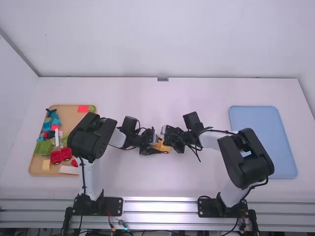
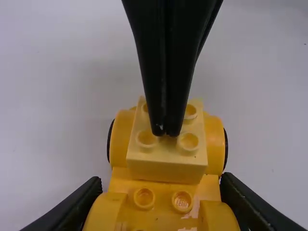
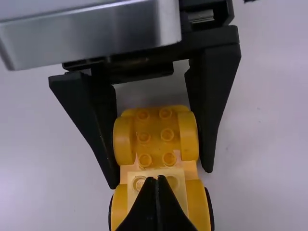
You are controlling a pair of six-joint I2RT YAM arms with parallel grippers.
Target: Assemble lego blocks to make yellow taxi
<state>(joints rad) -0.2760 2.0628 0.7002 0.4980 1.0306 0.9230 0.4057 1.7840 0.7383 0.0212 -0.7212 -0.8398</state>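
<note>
On the table, the yellow car base [image 1: 161, 146] sits between both grippers. My left gripper [image 1: 153, 148] is shut on its sides; in the left wrist view the left gripper [image 2: 161, 186] has one finger along each flank. A pale yellow block [image 2: 166, 161] lies across the car base between two round fenders, some studs showing. From the other side, my right gripper [image 1: 170, 137] reaches over it; in the right wrist view the right gripper [image 3: 156, 179] is shut, fingertips together over the pale block's top. Whether they press on it, I cannot tell.
A wooden tray [image 1: 74, 114] at the left holds several loose pieces, among them a red car [image 1: 60, 156] and green blocks [image 1: 43, 148]. At the right lies a blue tray [image 1: 261, 137]. Both arms meet near the table's middle, grippers very close together.
</note>
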